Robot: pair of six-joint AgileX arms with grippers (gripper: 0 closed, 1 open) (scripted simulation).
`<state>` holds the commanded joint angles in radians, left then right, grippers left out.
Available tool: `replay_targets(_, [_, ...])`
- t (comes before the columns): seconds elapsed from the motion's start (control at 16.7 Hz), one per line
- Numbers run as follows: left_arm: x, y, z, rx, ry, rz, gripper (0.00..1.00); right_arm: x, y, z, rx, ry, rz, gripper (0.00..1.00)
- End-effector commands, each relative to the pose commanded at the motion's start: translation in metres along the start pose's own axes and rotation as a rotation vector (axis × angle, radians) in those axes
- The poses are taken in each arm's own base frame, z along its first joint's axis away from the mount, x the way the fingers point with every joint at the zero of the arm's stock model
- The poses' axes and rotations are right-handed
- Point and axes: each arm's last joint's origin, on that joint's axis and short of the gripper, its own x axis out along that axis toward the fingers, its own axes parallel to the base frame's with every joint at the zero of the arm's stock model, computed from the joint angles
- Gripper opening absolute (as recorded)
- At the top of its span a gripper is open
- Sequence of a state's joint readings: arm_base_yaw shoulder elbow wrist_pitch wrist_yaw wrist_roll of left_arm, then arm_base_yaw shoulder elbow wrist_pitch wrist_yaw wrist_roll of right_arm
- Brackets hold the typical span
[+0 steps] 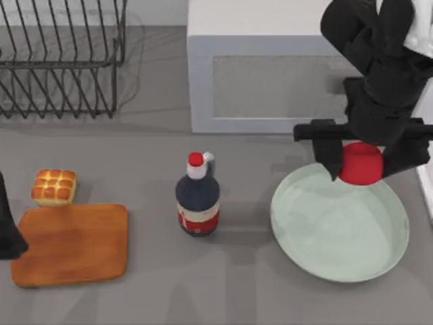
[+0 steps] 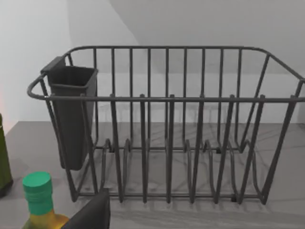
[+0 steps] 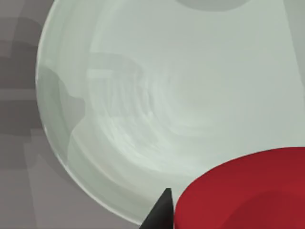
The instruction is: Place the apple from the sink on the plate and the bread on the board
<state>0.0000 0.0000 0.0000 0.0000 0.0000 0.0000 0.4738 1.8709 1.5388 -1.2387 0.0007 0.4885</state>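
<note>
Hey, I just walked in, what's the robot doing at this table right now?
The right gripper holds the apple between its fingers over the far rim of the plate, which lies at the table's right side. The bread sits on the table just beyond the board, not on it yet. The left arm is parked at the table's left edge. A dark bottle stands between board and plate, with a dish rack at the back left.

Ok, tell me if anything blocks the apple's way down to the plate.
Nothing visible does. The right tool holds the apple above the plate's far rim, with bare plate surface beneath it. The bottle stands well off toward the left.
</note>
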Motion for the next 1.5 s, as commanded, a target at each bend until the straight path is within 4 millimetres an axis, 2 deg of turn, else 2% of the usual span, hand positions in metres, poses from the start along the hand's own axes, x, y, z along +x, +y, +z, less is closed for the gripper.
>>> replay_targets(0.12, [0.0, 0.0, 0.0, 0.0, 0.0, 0.0, 1.0, 0.0, 0.0, 0.0, 0.0, 0.0, 0.0, 0.0])
replay_targets(0.9, [0.0, 0.0, 0.0, 0.0, 0.0, 0.0, 1.0, 0.0, 0.0, 0.0, 0.0, 0.0, 0.0, 0.98])
replay_targets(1.5, [0.0, 0.0, 0.0, 0.0, 0.0, 0.0, 1.0, -0.0002, -0.0006, 0.0002, 0.002, -0.001, 0.0, 1.0])
